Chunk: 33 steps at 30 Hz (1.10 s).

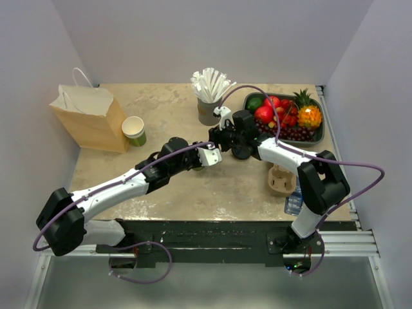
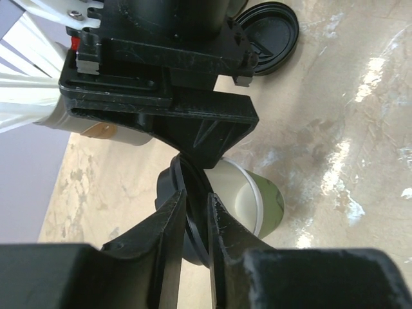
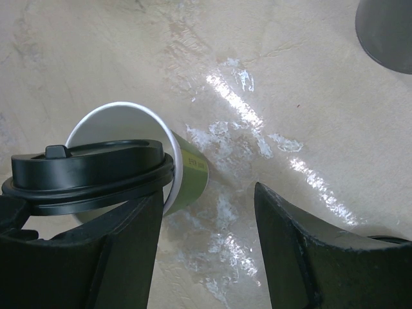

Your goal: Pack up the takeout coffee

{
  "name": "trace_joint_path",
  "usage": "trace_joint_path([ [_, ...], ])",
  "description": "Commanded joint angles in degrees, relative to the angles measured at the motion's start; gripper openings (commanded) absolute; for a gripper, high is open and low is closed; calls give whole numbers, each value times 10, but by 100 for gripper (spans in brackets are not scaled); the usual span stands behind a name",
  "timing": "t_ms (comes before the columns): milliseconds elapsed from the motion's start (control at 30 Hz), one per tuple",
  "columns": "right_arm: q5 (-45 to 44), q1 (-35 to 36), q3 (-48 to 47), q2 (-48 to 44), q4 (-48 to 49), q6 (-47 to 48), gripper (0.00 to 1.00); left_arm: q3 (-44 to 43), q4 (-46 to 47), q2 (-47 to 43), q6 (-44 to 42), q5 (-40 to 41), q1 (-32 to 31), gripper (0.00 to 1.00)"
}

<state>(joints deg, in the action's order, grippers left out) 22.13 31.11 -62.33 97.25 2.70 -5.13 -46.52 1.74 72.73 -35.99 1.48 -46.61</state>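
The takeout coffee cup [image 3: 191, 172], green with a white rim, stands open at mid-table, and its pale inside [image 2: 235, 196] shows in the left wrist view. A black lid [image 3: 84, 170] sits askew over its mouth. My left gripper [image 2: 196, 195] has its fingers a little apart around the lid's rim [image 2: 168, 187]. My right gripper [image 3: 207, 193] hangs open just beside the cup with nothing between its fingers. From above, both grippers, left [image 1: 212, 156] and right [image 1: 215, 136], meet over the cup and hide it.
A brown paper bag [image 1: 90, 116] stands at the back left beside another green cup [image 1: 134, 130]. A grey cup of straws [image 1: 209, 108], a fruit tray [image 1: 315, 136], a cardboard cup carrier [image 1: 281, 180] and a second black lid [image 2: 273, 35] are nearby.
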Motion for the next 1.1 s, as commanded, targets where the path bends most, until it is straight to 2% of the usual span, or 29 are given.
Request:
trace_joint_path([
  [0, -15, 2, 0, -6, 16, 6, 61, -25, -3, -7, 29, -31, -4, 28],
  [233, -24, 2, -3, -7, 9, 8, 61, -29, -10, -2, 48, -48, -5, 33],
  [633, -31, 3, -34, -9, -44, 13, 61, -34, -16, 14, 71, -49, -5, 34],
  [1067, -24, 3, -44, -7, -50, 14, 61, -36, -16, 16, 83, -48, -5, 34],
])
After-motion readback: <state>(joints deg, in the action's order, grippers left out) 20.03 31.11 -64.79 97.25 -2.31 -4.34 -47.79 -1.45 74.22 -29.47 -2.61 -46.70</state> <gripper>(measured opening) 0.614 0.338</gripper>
